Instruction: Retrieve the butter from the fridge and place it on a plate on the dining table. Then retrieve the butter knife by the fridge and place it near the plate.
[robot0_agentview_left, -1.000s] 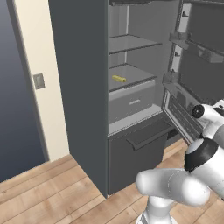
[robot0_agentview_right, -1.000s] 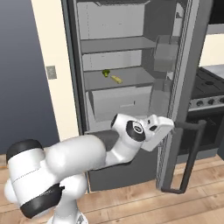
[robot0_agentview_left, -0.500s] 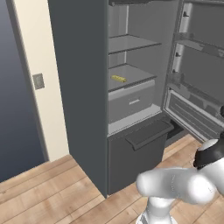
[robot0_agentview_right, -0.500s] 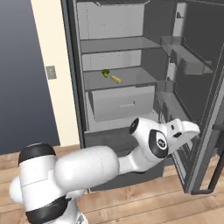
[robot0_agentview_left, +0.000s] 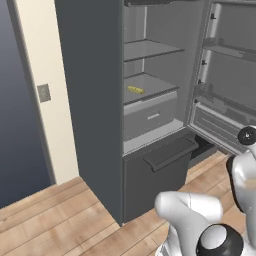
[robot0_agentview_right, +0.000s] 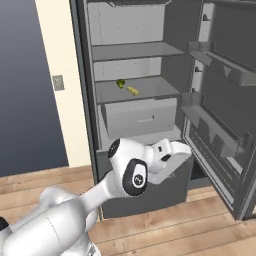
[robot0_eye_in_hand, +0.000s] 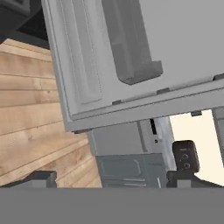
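- While standing open: fridge (robot0_agentview_left: 90, 100), door (robot0_agentview_right: 225, 115) swung wide.
- Butter (robot0_agentview_left: 135, 90) lying on inner shelf (robot0_agentview_right: 150, 90), beside yellow-green lump (robot0_agentview_right: 120, 83).
- Hand (robot0_eye_in_hand: 111, 177) spread, empty, near door.

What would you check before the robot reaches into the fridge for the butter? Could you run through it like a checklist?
1. Fridge door swung wide: ok, the shelves are exposed.
2. Butter in sight: ok, it lies on the middle shelf above the drawer.
3. Right item picked out: ok, the small yellow-green lump sits just beside the butter, so aim for the pale stick.
4. Gripper empty and open: ok, its finger tips stand wide apart with nothing between them.
5. Gripper lined up with the shelf: not ok, the hand view looks at the fridge door's inner side and the floor.
6. Clear path to the butter: cannot tell.
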